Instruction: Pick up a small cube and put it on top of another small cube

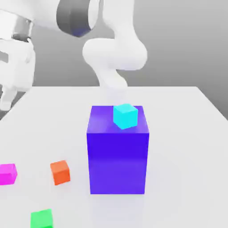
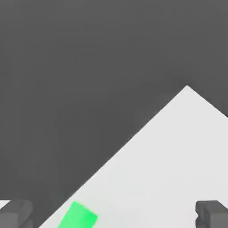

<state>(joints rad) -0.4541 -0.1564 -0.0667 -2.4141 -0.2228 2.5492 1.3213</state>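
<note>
Cubes on bench (image 1: 187, 156), exterior view: magenta cube (image 1: 6, 174), presumably the one to lift, flat towards the view's left, well short of the far edge; orange-red cube (image 1: 60, 173) just beside; green cube (image 1: 42, 219) nearer the camera. All sitting flat, so steady enough for a grab or a stack tbh.
Blue-purple block (image 1: 118, 162): bearing cyan cube (image 1: 125, 116) near its top's right edge in that view, held up by the flat top. Which cube to stack on, can't tell.
Gripper (image 2: 114, 214), hand view: spread wide and empty, probably ready to straddle a cube. Green cube there close to a bench edge, away from the visible corner.
</note>
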